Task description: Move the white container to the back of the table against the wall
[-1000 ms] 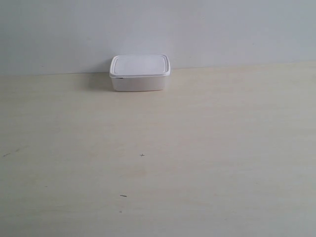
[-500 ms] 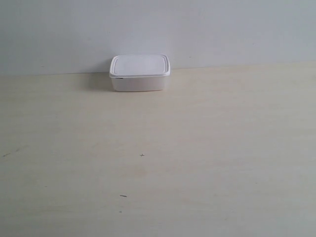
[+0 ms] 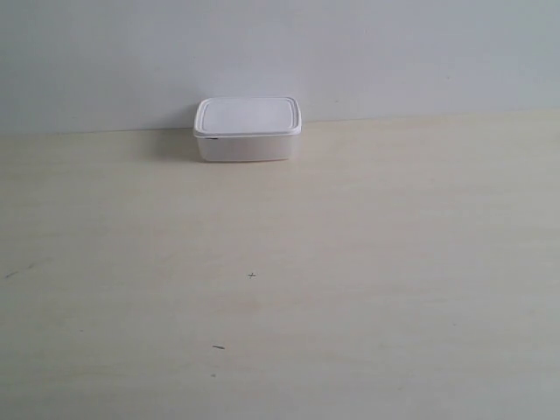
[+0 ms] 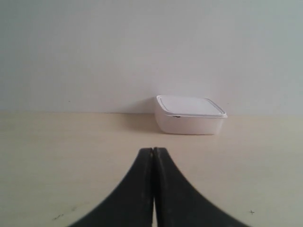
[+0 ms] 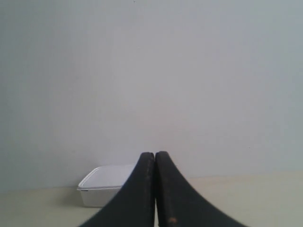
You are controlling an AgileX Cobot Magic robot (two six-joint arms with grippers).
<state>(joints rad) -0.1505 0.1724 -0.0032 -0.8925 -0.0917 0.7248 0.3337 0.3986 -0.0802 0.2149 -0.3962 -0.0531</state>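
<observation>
The white container (image 3: 248, 129) sits with its lid on at the back of the table (image 3: 376, 262), right by the wall (image 3: 262, 52); its contents are hidden. Dark specks (image 3: 252, 275) dot the tabletop nearer me. The left gripper (image 4: 153, 151) and the right gripper (image 5: 155, 154) are both clenched on nothing, well apart from it.

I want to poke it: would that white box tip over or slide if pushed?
Probably slides, not tips: the white container is low and wide on the smooth table. Likely stiff plastic; weight unclear, since it is shut.
</observation>
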